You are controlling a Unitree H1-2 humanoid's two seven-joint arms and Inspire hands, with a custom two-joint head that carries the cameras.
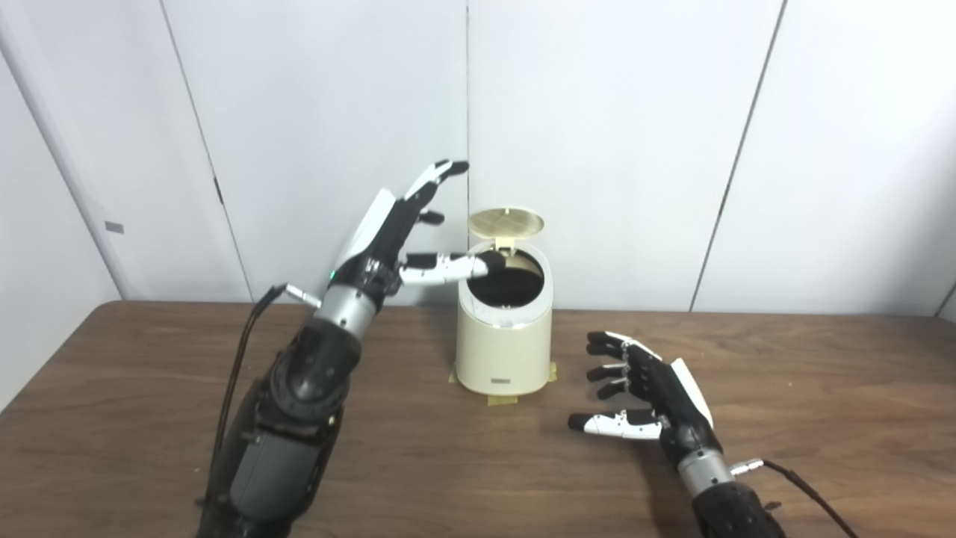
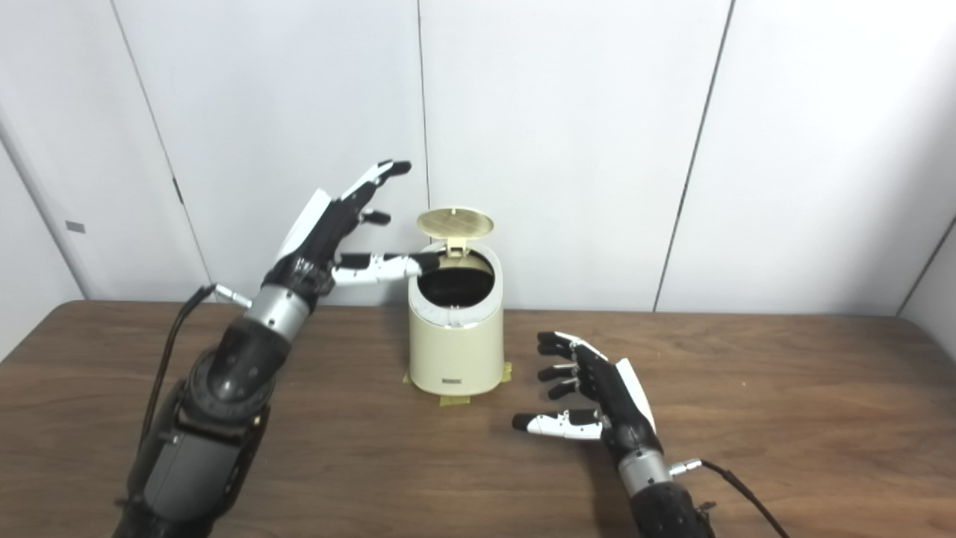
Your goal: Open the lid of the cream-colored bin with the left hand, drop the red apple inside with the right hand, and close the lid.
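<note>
In the left eye view, one cream-colored bin [image 1: 504, 336] stands upright near the middle of the wooden table [image 1: 821, 388], toward the far edge and close to the white wall panels [image 1: 635, 149]. Yellow tape tabs [image 1: 502, 400] show at its base. Its lid [image 1: 506, 223] is flipped up at the 12 o'clock side of the rim, leaving the dark mouth uncovered. The left hand [image 1: 407, 232] is raised at 10 o'clock from the bin, fingers spread and released, gripping nothing; its thumb tip reaches the 9 o'clock edge of the rim, though contact cannot be judged. The right hand [image 1: 642, 392] hovers low at 4 o'clock from the bin, fingers apart and loosely curled around nothing. No red apple shows on the table, and the bin's dark interior cannot be read. Bare tabletop stretches wide toward 3 o'clock and along the near edge between the arms.

In the right eye view, the count is the same: one bin [image 2: 455, 347], one lid [image 2: 455, 220], two hands. The left hand [image 2: 336, 224] and right hand [image 2: 597, 400] appear as before. This view shows more table toward the 3 o'clock corner and about the same gap between the right hand and the bin's wall; the left eye view shows more of the table's 9 o'clock edge.
</note>
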